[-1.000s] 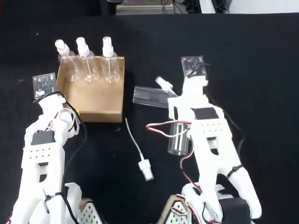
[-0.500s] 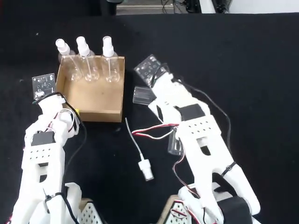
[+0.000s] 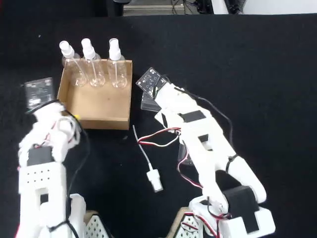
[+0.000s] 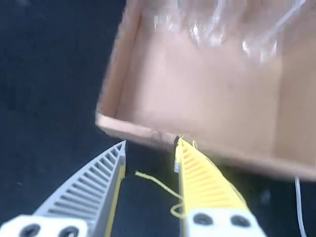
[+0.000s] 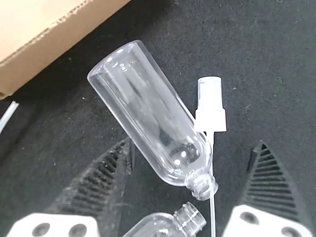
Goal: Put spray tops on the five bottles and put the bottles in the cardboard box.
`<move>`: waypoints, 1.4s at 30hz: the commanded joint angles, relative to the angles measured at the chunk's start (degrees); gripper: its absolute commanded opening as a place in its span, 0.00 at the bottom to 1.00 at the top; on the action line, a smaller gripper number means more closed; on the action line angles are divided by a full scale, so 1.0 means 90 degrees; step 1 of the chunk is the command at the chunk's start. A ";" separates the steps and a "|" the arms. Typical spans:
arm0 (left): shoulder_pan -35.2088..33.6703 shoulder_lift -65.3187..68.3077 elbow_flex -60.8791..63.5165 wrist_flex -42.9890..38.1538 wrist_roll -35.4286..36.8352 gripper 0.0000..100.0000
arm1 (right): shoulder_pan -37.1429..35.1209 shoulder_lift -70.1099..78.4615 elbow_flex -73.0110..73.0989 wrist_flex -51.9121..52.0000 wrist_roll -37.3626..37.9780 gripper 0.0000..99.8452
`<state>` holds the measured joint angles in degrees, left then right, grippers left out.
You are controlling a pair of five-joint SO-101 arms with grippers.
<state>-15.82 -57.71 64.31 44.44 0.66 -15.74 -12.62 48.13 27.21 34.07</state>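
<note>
R gripper (image 5: 193, 144) open, straddling lying bottle (image 5: 148, 116) on table (image 3: 277, 74).
L gripper (image 4: 150, 142) open at box (image 4: 207, 98) 6 o'clock edge; loose spray top (image 5: 211, 106) just beside bottle.

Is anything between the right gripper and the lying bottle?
Nothing visible: the open right gripper hangs over the bottle, jaws either side. A loose spray top lies beside its neck, inside the jaws' span.

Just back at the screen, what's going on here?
Three capped bottles stand in the cardboard box. The right gripper hangs open over an uncapped bottle lying beside a spray top, a second open bottle close by. A loose spray top lies between the arms. The left gripper sits open at the box's near wall.
</note>
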 commanded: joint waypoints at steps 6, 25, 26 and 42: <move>-0.1284 -0.0537 0.0083 -0.1260 0.0010 0.16 | -0.0215 0.0571 -0.0210 -0.0225 0.0303 0.34; -0.1783 0.2462 -0.0044 -0.2784 -0.0020 0.15 | -0.0186 -0.0591 0.0435 -0.0049 -0.0449 0.06; -0.1773 0.2422 0.0005 -0.2784 -0.0020 0.15 | -0.0186 -0.0757 0.0532 -0.0039 -0.0449 0.06; -0.1714 0.1534 0.0474 -0.2628 -0.0068 0.16 | -0.0713 -0.3922 0.0552 0.3770 -0.0381 0.06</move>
<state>-31.65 -41.89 69.67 20.35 0.48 -18.20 -41.27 58.59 54.90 27.56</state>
